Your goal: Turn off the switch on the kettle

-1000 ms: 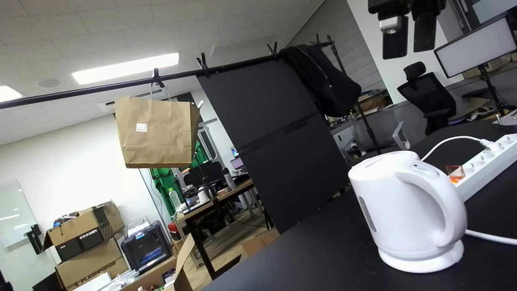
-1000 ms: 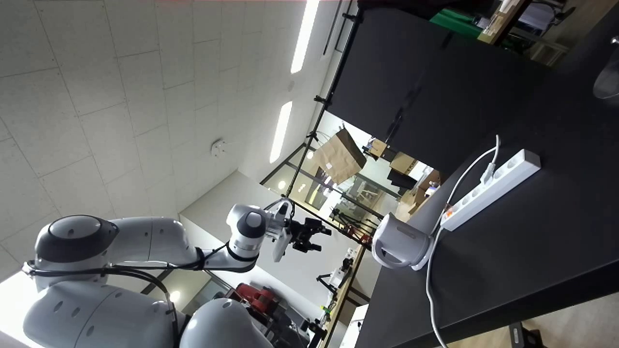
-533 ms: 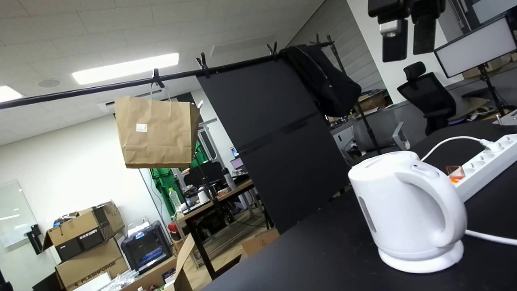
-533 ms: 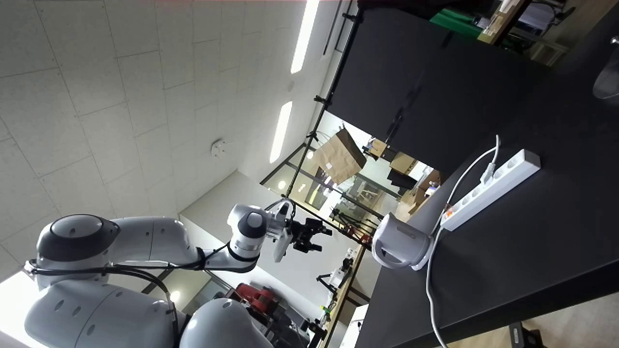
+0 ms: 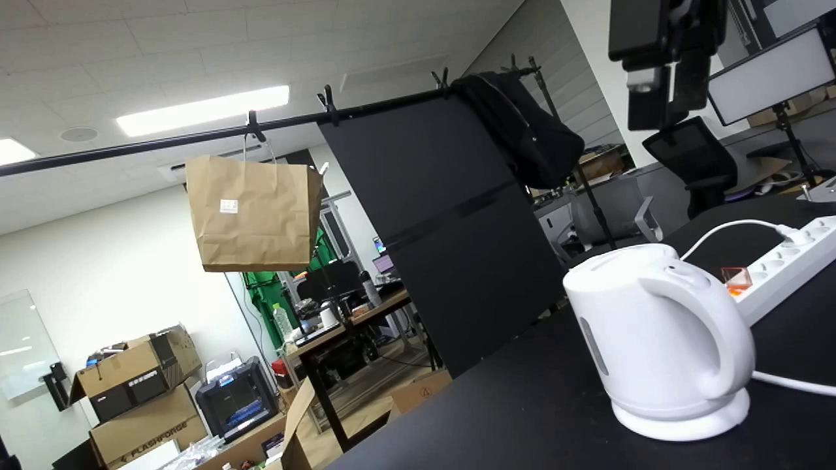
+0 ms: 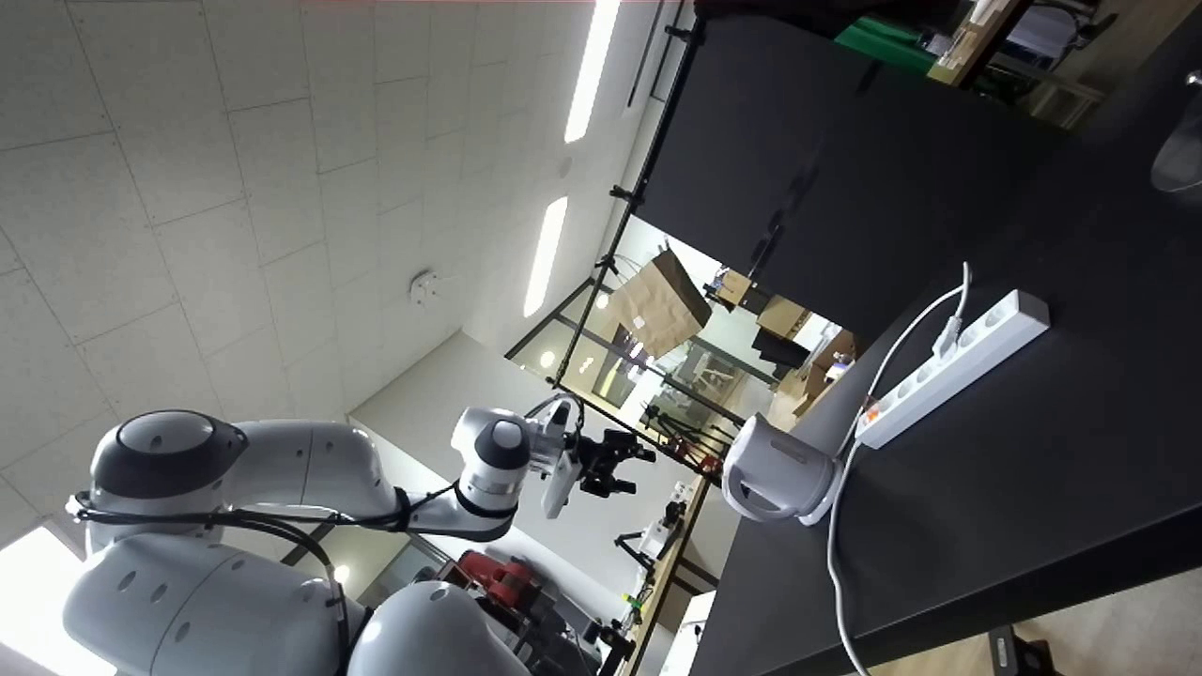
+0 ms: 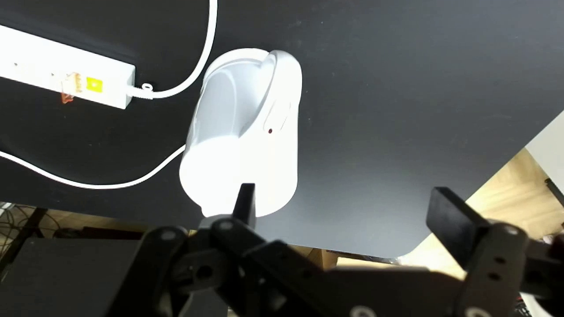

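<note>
The white kettle (image 5: 653,339) stands upright on its round base on the black table; it also shows in an exterior view (image 6: 775,465) and in the wrist view (image 7: 220,171). A long oval switch outline (image 7: 278,115) with a small dark red dot lies on top of the handle; its on or off position cannot be told. My gripper (image 5: 669,108) hangs in the air above the kettle, apart from it. It is open and empty, with its two fingers wide apart in the wrist view (image 7: 343,191). The left finger overlaps the kettle's spout end in that view.
A long white power strip (image 5: 793,267) lies beside the kettle, with a yellow-orange switch under a clear cover. White cables (image 7: 205,53) run over the table near the kettle. The black table's edge (image 7: 335,251) lies beyond the spout end. A black chair (image 5: 692,156) stands behind.
My gripper has come lower over the last half second, as seen in both exterior views. The fingers stay open. The kettle has not moved.
</note>
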`<state>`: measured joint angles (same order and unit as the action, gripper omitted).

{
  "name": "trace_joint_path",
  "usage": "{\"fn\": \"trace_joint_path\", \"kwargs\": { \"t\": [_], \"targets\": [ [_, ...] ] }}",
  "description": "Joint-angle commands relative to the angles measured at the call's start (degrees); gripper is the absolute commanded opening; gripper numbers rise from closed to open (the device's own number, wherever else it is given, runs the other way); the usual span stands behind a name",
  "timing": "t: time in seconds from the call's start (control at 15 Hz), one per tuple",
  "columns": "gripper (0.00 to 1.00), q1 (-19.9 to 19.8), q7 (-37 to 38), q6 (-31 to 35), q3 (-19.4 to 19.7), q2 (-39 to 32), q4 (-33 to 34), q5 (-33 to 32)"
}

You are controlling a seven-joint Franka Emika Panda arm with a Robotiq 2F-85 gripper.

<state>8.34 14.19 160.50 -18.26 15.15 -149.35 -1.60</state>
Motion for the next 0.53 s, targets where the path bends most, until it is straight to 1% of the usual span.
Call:
{"fn": "trace_joint_path", "kwargs": {
  "t": [0.0, 0.13, 0.33, 0.47],
  "targets": [
    [1.00, -4.4, 9.9, 8.5, -4.5, -2.9, -3.5, -5.3],
    [1.00, -7.5, 14.4, 11.6, -7.3, -3.9, -5.0, -8.9],
    [1.00, -14.2, 21.5, 15.9, -12.1, -3.3, -6.9, -15.8],
    [1.00, -19.0, 24.4, 18.5, -15.5, -3.0, -7.5, -19.4]
  ]
}}
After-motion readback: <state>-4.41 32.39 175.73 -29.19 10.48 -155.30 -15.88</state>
